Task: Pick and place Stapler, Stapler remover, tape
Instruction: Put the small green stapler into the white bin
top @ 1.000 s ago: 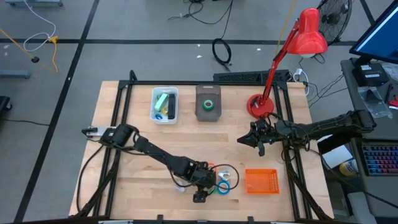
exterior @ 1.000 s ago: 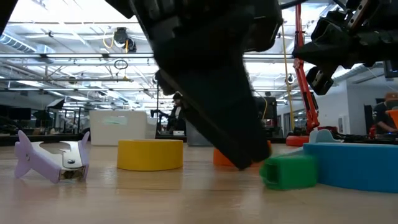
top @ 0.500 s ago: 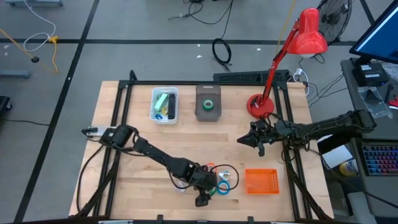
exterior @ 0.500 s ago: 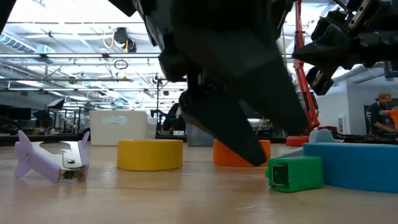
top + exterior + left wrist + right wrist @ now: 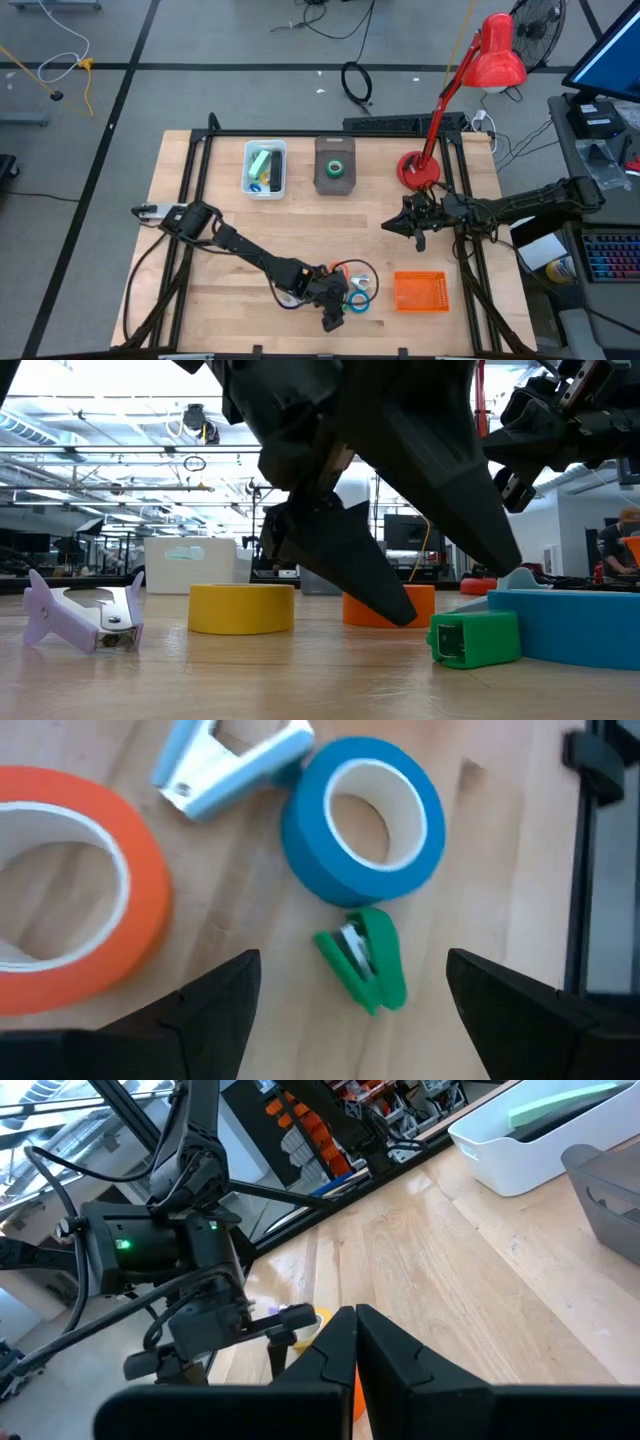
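wooden table [image 5: 230, 255], largest thing in view; white bin [image 5: 265, 168] and grey bin [image 5: 335, 164] along its far side, orange basket [image 5: 419, 291] near the front edge. green tape roll [image 5: 337, 168] lies in the grey bin.

left gripper [image 5: 345, 985] hangs low over the front-edge cluster, fingers spread wide, straddling the small green stapler [image 5: 362, 958], judged lined up to close on it. right gripper [image 5: 352, 1342] waits mid-table by the red lamp [image 5: 420, 170], fingers pressed together, holding nothing.

crowding: blue tape roll [image 5: 362, 818] touching the stapler's far end, orange tape roll [image 5: 70, 890] just beside, pale stapler remover [image 5: 228, 762] behind. yellow tape roll [image 5: 242, 607] near. blue roll may snag a finger.
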Robot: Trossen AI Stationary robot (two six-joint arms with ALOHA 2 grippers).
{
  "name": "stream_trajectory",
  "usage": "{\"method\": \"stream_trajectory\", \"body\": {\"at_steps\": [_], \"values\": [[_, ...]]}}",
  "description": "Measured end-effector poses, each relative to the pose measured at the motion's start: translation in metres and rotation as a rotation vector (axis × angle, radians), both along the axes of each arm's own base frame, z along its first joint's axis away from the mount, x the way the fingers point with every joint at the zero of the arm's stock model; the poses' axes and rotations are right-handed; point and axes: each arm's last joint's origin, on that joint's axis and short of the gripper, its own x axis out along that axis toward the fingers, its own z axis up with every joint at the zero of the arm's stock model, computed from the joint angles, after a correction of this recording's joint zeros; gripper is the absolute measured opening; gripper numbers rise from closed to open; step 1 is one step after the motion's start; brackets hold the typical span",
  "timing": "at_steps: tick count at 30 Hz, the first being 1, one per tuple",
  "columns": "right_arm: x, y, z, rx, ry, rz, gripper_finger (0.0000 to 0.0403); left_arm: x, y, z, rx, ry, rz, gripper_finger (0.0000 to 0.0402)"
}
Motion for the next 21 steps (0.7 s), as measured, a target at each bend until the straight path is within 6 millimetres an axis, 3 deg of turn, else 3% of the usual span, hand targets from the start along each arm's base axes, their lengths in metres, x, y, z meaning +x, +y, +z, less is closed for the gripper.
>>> {"method": "stream_trajectory", "body": {"at_steps": [10, 21], "values": [[0.0, 0.0, 0.0, 0.0, 0.004, 0.0, 0.0004, 0.002, -0.009, -0.017, -0.02, 0.049, 0.07, 0.0324], [0.0, 0.0, 0.0, 0.001, -0.001, 0.002, 0.0004, 0.005, -0.006, -0.017, -0.059, 0.066, 0.147, 0.0324]]}}
